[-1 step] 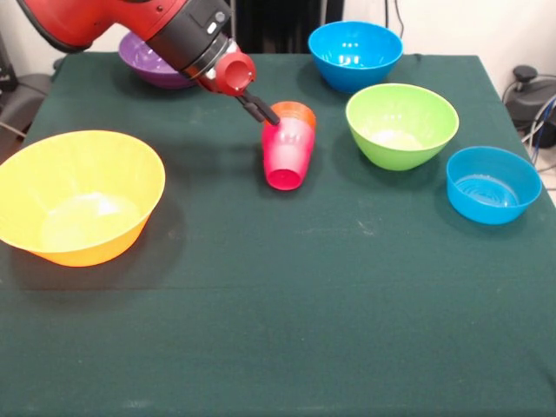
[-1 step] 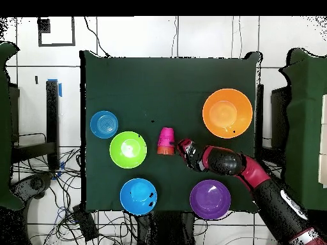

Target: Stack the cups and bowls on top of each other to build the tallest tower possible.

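A red-pink cup (image 1: 287, 154) lies tipped over near the table's middle, its base toward the front edge. An orange cup (image 1: 296, 112) sits at its far end, joined to it in one line. From above, the same pair shows as the red-pink cup (image 2: 166, 135) and the orange cup (image 2: 165, 150). My gripper (image 1: 272, 119) reaches down from the upper left and its tip meets the two cups where they join; in the overhead view the gripper (image 2: 181, 145) is right beside the orange end. Whether it holds a cup is unclear.
Bowls ring the cups: a large orange-yellow bowl (image 1: 78, 195) (image 2: 227, 113), a purple bowl (image 1: 149, 62) (image 2: 210, 199) partly behind the arm, a blue bowl (image 1: 354, 54) (image 2: 138, 196), a lime green bowl (image 1: 401, 123) (image 2: 128, 149) and a smaller blue bowl (image 1: 493, 184) (image 2: 103, 124).
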Controlling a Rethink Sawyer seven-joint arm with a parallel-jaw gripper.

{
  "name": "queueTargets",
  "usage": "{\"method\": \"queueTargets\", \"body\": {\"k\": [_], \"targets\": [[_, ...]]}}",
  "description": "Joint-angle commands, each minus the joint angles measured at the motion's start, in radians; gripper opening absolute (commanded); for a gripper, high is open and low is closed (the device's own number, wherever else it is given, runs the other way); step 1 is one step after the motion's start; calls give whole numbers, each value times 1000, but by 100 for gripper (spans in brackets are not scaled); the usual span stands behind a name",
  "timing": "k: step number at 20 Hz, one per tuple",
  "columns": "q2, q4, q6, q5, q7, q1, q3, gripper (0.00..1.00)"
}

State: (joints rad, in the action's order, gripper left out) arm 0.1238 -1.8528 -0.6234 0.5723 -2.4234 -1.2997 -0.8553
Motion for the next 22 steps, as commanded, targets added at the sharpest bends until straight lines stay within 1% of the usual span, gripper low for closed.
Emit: {"method": "queueTargets", "body": {"k": [1,6,12,15,17,20,22], "targets": [[-37,20,67,92,202,28,43,100],[-10,14,43,80,186,29,26,100],[62,-36,62,70,129,30,15,100],[131,-65,81,67,81,42,12,100],[180,-89,112,71,37,58,16,100],[266,-128,142,52,-24,77,13,100],[296,-142,183,51,-56,94,26,100]]}}
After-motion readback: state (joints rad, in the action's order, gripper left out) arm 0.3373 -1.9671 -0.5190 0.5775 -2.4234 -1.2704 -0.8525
